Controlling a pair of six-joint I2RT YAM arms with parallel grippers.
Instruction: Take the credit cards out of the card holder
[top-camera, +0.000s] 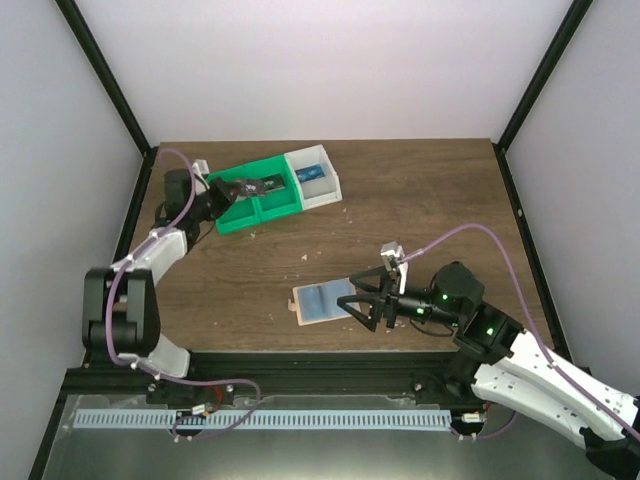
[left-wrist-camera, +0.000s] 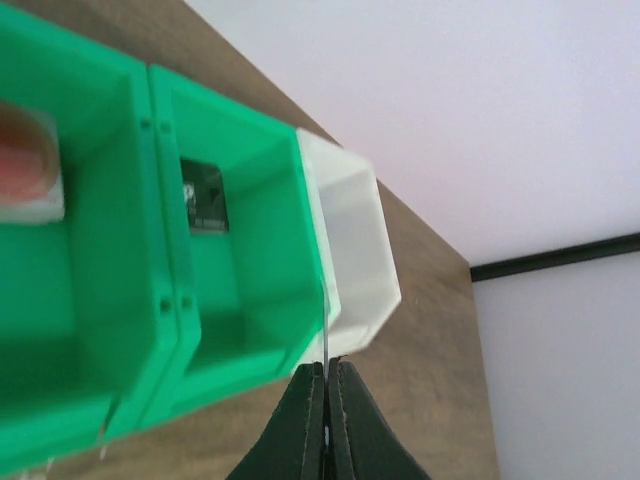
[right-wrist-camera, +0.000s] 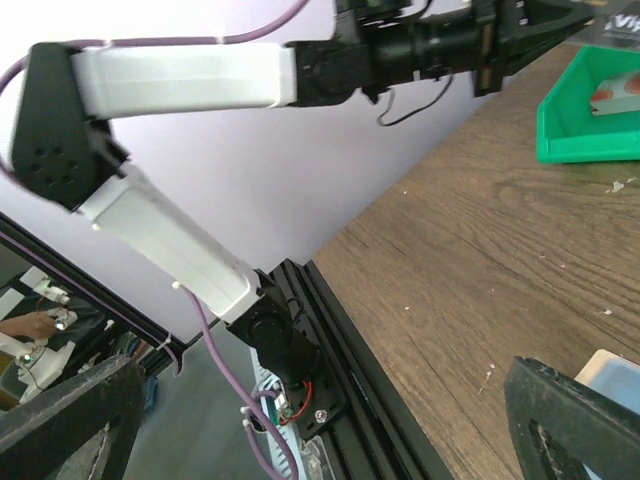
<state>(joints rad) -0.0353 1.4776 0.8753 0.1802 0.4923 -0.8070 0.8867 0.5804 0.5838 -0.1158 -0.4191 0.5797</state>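
We judge this the drop-off step: left gripper (top-camera: 226, 191) pinches 1 dark card (top-camera: 258, 186) over the green bin (top-camera: 243, 217). Right gripper (top-camera: 358, 303), spread wide, sits at the card holder (top-camera: 298, 306) bearing a light blue card (top-camera: 322, 299). Next: release, then extract that.

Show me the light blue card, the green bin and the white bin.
light blue card (top-camera: 327, 299), top view, middle.
green bin (top-camera: 262, 216), top view, near wall.
white bin (top-camera: 322, 198), top view, near wall.

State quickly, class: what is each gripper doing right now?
Left gripper: closed, pinching a thin card by its edge.
Right gripper: open, holding nothing.
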